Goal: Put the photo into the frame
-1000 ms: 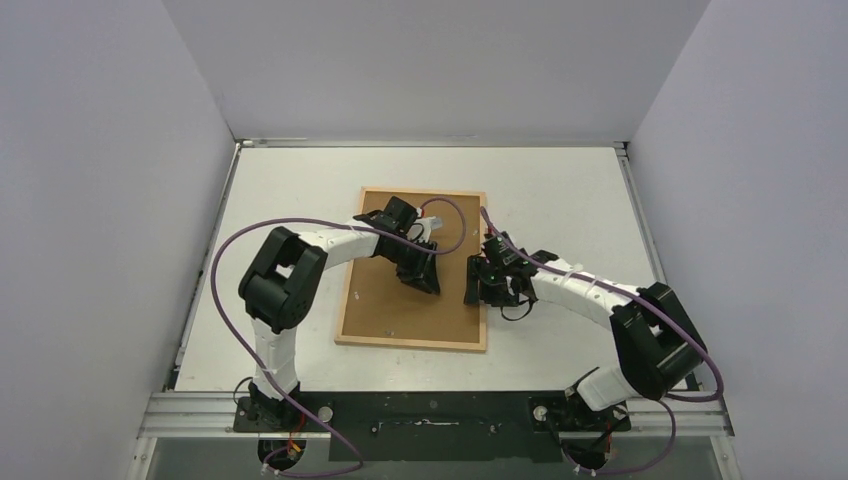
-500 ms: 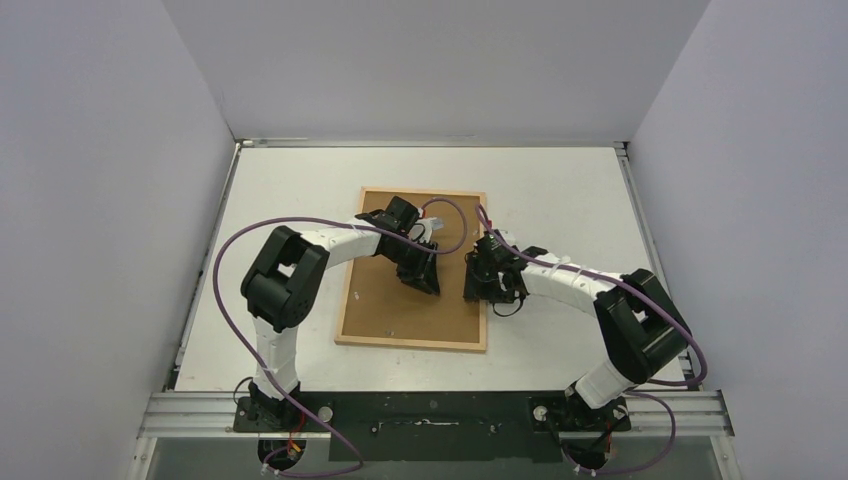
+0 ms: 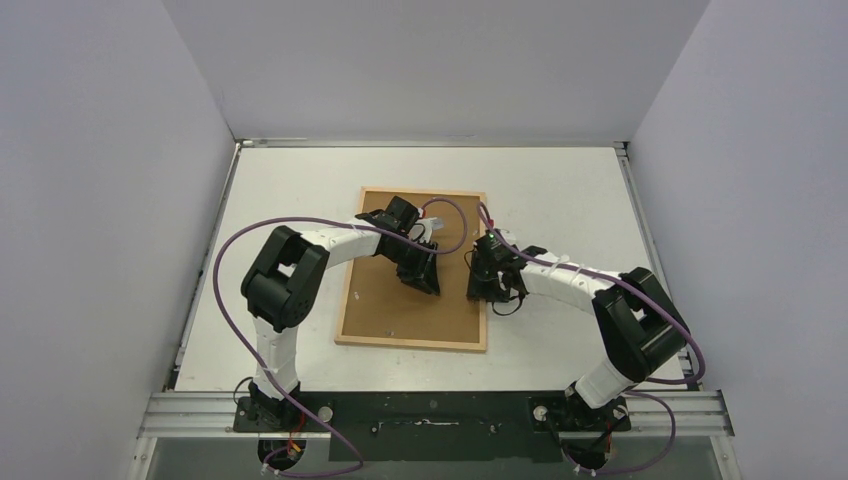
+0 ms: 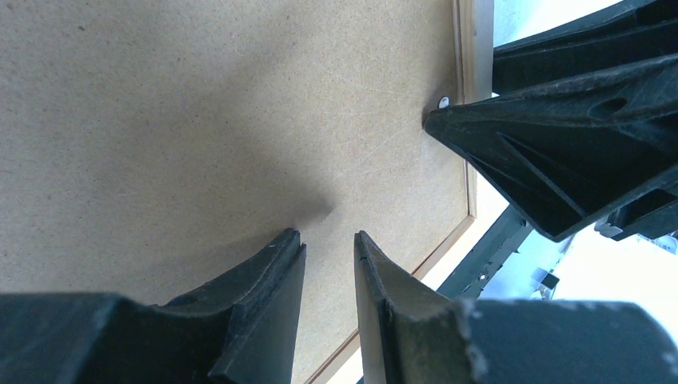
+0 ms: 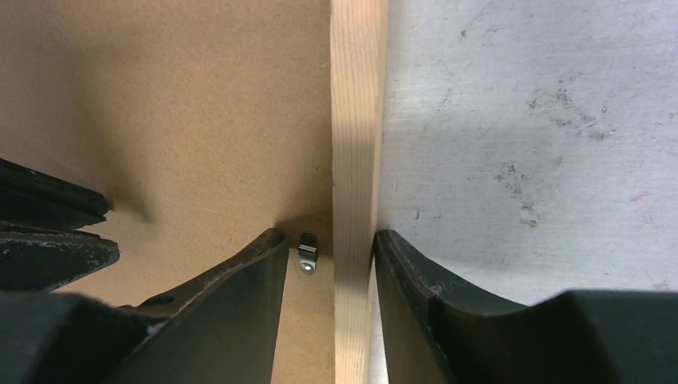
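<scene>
The frame (image 3: 410, 343) lies face down at mid-table, a brown backing board (image 3: 385, 310) filling it. The photo is hidden. My left gripper (image 3: 425, 283) stands tips-down on the board (image 4: 200, 120), its jaws a narrow gap apart (image 4: 328, 234) with nothing between them. My right gripper (image 3: 478, 292) sits at the frame's right bar. In the right wrist view its jaws (image 5: 329, 234) straddle that pale wood bar (image 5: 358, 120) and a small metal clip (image 5: 306, 252). The outer finger (image 5: 416, 276) touches the bar's outside edge, while the inner finger (image 5: 248, 276) rests on the board short of the clip.
Grey table (image 3: 560, 190) surrounds the frame, with white walls on three sides. In the left wrist view the right gripper's black finger (image 4: 560, 152) stands close by at the frame's edge (image 4: 473, 48). Purple cables (image 3: 300, 222) loop off both arms.
The right gripper has shifted left and slightly back onto the frame's right bar, and its jaws have narrowed around it. The left arm has not moved.
</scene>
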`<act>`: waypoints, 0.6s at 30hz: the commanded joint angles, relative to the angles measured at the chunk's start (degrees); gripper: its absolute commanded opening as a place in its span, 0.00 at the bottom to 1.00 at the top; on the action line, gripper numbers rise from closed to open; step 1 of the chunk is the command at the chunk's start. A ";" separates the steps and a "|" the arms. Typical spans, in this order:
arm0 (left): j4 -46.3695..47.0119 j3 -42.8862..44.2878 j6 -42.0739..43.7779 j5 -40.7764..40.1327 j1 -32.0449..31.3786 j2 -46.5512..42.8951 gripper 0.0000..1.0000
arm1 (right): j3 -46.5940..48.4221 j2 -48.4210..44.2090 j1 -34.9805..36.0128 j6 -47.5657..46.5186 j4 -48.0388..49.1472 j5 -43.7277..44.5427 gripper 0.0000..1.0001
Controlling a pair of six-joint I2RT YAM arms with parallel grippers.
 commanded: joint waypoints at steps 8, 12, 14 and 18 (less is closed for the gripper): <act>-2.89 0.62 2.03 -3.16 -0.26 1.83 0.29 | 0.46 0.12 -0.16 -1.53 0.82 0.74 0.26; -2.98 0.82 1.96 -3.26 -0.17 1.93 0.29 | -0.42 -0.56 -0.33 -4.42 1.76 -2.03 0.26; -2.98 0.93 1.95 -3.36 -0.26 2.00 0.29 | -1.00 -0.61 -0.34 -5.38 2.01 -3.68 0.26; -2.98 1.18 1.79 -3.50 -0.24 2.17 0.29 | -2.22 -0.82 -0.41 -6.33 1.67 -5.25 0.25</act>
